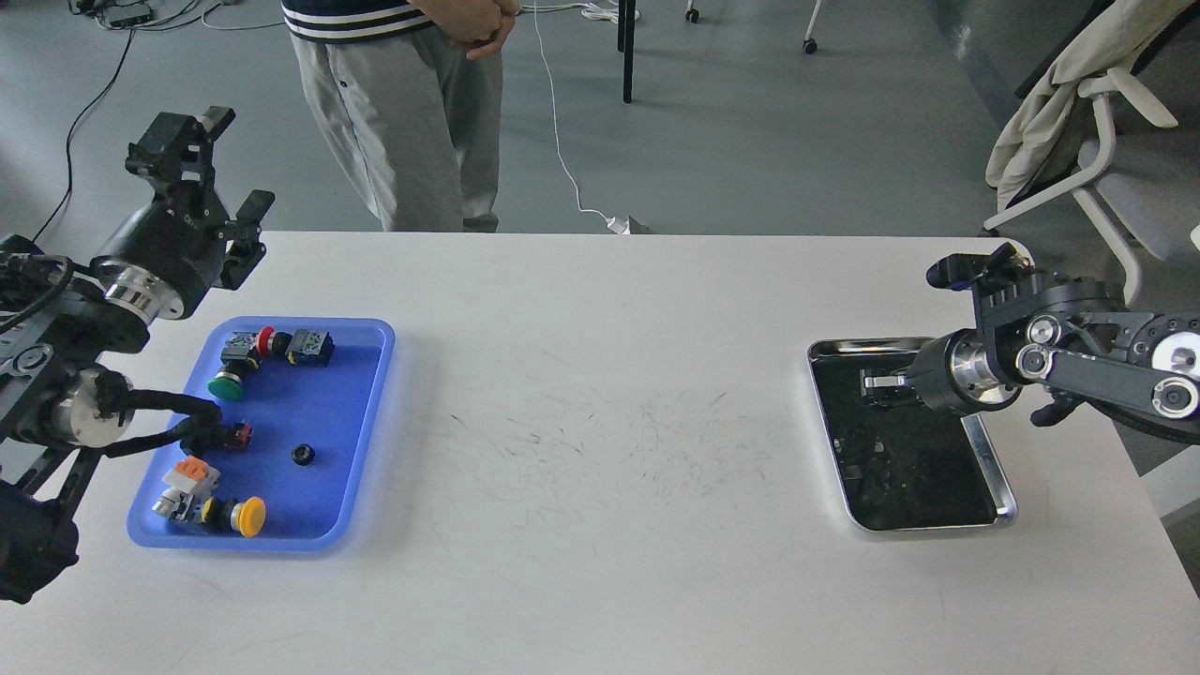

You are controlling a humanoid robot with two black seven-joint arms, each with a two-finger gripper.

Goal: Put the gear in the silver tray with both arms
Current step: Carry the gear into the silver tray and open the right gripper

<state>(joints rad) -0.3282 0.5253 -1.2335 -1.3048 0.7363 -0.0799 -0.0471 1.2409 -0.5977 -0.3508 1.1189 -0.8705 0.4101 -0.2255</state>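
Gear (302, 455), small and black, lies in the blue tray (361, 502) at the table's (600, 525) left. Left gripper (217, 173) hangs above that tray's far edge, fingers apart. Right gripper (877, 384) reaches over the silver tray (1005, 487); whether its fingers are apart cannot be told.

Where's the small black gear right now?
In the head view, the gear lies in the blue tray on the table's left side, right of centre, above the yellow button.
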